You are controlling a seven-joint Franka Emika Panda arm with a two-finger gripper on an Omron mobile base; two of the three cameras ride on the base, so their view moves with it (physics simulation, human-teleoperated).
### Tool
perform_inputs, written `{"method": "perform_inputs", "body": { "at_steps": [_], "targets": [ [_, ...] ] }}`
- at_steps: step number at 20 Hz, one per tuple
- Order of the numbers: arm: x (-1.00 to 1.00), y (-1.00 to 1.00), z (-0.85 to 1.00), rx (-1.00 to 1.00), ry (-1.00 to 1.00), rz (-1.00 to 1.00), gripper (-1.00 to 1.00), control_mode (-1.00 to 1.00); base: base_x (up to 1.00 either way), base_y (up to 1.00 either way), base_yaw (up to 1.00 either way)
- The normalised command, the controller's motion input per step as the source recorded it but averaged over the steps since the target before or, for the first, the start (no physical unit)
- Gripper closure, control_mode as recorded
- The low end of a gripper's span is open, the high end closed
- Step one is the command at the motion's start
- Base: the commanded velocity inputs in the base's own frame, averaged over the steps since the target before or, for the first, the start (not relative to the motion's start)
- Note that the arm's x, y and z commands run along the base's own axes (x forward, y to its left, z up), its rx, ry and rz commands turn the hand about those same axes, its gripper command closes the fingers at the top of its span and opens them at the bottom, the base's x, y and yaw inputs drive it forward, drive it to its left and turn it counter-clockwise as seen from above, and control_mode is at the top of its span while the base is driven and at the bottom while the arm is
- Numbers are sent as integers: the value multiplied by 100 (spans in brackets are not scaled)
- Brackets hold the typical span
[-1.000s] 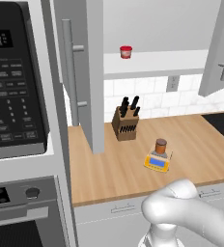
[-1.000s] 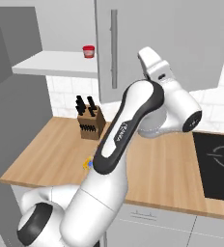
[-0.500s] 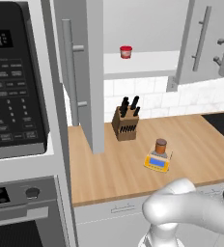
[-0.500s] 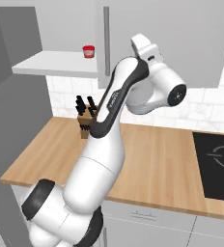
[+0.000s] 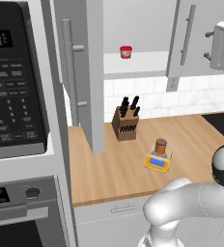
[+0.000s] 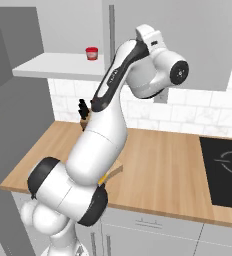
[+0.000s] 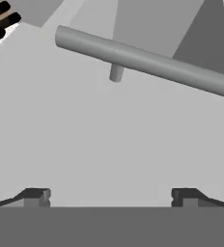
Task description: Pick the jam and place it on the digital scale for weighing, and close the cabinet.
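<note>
The jam [image 5: 161, 146], a small jar with a dark lid, stands upright on the yellow digital scale [image 5: 157, 162] on the wooden counter. The grey cabinet has its left door [image 5: 86, 72] swung wide open, and its right door [image 5: 193, 38] stands nearly flat against the front. My gripper [image 5: 208, 46] is up at the right door, open, with its fingers pointing at the door face. In the hand view the gripper [image 7: 111, 198] is spread wide with nothing between the fingertips [image 7: 36, 195], facing the door's silver bar handle [image 7: 147, 60].
A short red jar [image 5: 126, 51] sits on the cabinet's pale shelf [image 5: 143, 65]. A knife block [image 5: 125, 123] stands at the back of the counter. The black microwave [image 5: 15, 82] hangs at the left, and the cooktop [image 6: 225, 167] lies at the right.
The right cabinet door has swung from partly open to nearly shut, with my hand following it. My fingers have stayed wide open.
</note>
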Motion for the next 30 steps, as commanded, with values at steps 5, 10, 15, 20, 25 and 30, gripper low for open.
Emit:
{"method": "perform_inputs", "body": {
  "at_steps": [5, 10, 15, 20, 25, 30],
  "targets": [
    [53, 2, -16, 0, -3, 0, -100, -100, 0, 0, 0],
    [40, 6, -18, 0, -8, 0, -100, -100, 0, 0, 0],
    [-85, 5, -18, 0, -36, -1, -100, -100, 0, 0, 0],
    [-100, 21, -25, 0, -53, -2, -100, -100, 0, 0, 0],
    [-94, 29, 3, 7, -56, -3, -100, -100, 0, 0, 0],
    [-99, 26, 7, 38, -52, -4, -100, -100, 0, 0, 0]
  ]
}}
